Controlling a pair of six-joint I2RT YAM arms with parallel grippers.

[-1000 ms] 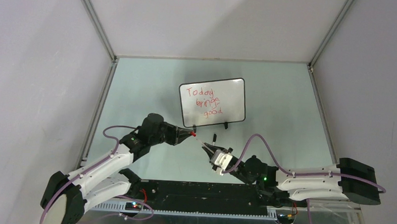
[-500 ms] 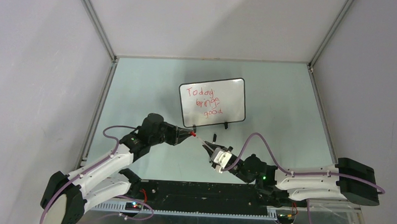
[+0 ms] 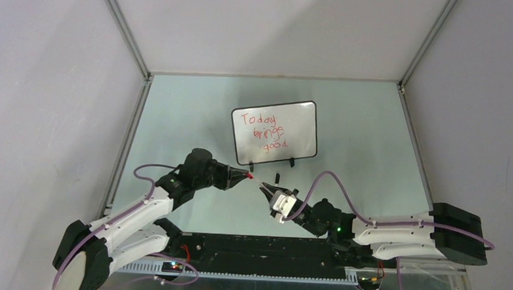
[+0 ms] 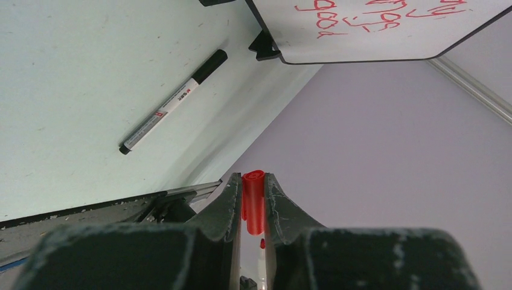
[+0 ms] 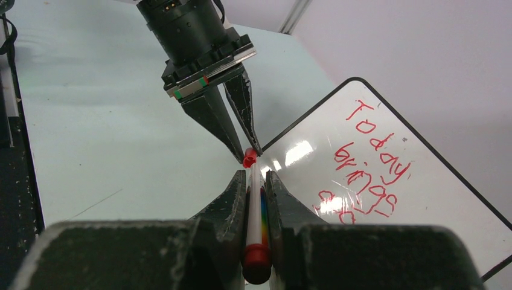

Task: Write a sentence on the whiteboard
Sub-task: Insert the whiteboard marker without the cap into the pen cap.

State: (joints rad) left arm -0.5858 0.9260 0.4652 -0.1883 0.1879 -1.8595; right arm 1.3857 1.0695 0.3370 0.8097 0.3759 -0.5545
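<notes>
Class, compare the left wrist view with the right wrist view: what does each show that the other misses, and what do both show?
Left wrist only: a black-capped pen lying on the table. Right wrist only: the right gripper shut on the red marker. Both: the whiteboard with its red sentence, and the red cap pinched in the left gripper.

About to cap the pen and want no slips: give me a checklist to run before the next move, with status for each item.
1. Grip of left end effector on red cap: ok.
2. Grip of right end effector on red marker: ok.
3. Cap mouth in line with marker tip: cannot tell; they look very close.
4. The whiteboard upright, apart from both arms: ok.
5. The sentence readable, unsmeared: ok.
6. The black marker on the table clear of the arms: ok.
</notes>
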